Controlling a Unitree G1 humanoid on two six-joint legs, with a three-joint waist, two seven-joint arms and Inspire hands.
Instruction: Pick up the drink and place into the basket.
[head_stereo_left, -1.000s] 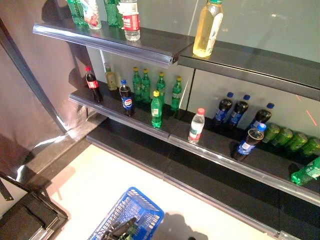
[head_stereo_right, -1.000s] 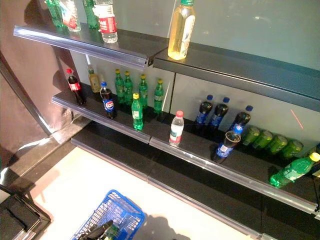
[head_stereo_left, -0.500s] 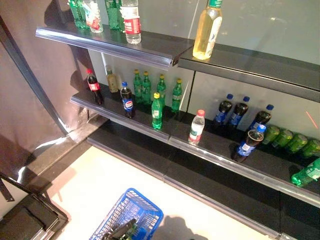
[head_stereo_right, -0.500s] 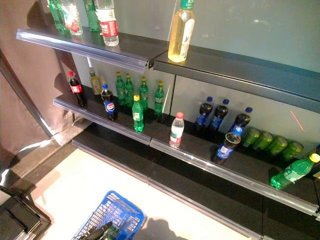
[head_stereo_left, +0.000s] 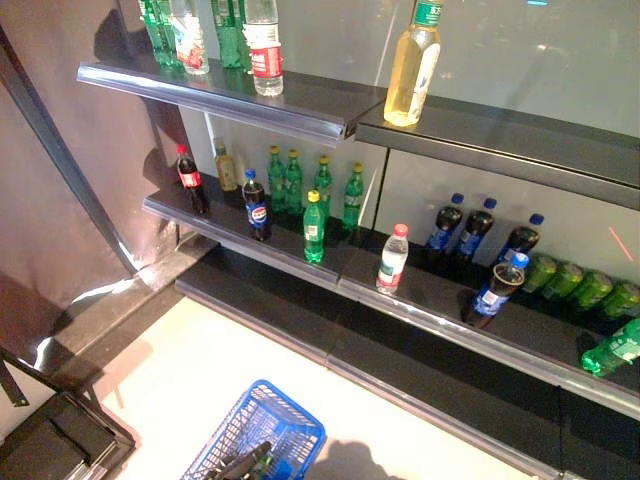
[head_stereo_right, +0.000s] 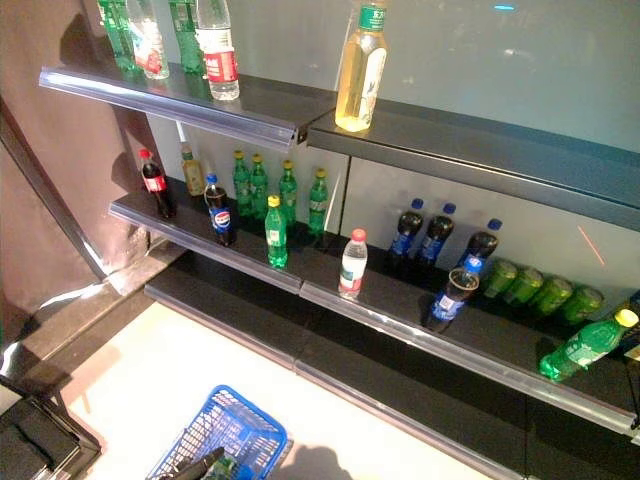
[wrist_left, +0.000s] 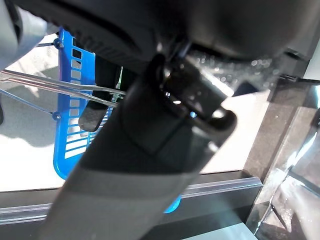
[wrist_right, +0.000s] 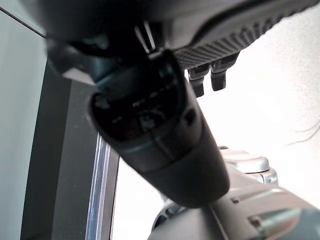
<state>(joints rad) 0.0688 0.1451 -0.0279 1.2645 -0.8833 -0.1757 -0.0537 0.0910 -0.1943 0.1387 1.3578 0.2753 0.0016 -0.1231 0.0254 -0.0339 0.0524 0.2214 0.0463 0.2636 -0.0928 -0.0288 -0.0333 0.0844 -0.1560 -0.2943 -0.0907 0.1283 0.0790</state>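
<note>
Left hand (wrist_left: 150, 125) is at the blue basket (head_stereo_left: 262, 428), apparently hooked round its wire handle, though the view is poor. Right hand (wrist_right: 155, 125): fingers relaxed, empty. Drinks, e.g. the white-label bottle (head_stereo_left: 392, 258), stand on the shelf above the basket; pick not started.

- Both eye views look down from head height at the dark three-tier metal shelf (head_stereo_left: 300, 105) of bottles and the blue plastic mesh basket (head_stereo_right: 225, 435) on the pale floor (the same scene, shifted slightly sideways).
- The left wrist view sits very close behind the left hand (wrist_left: 150, 140), sharing the basket.
- The right wrist view looks past the right hand (wrist_right: 155, 130) at floor and shelf edge.
</note>
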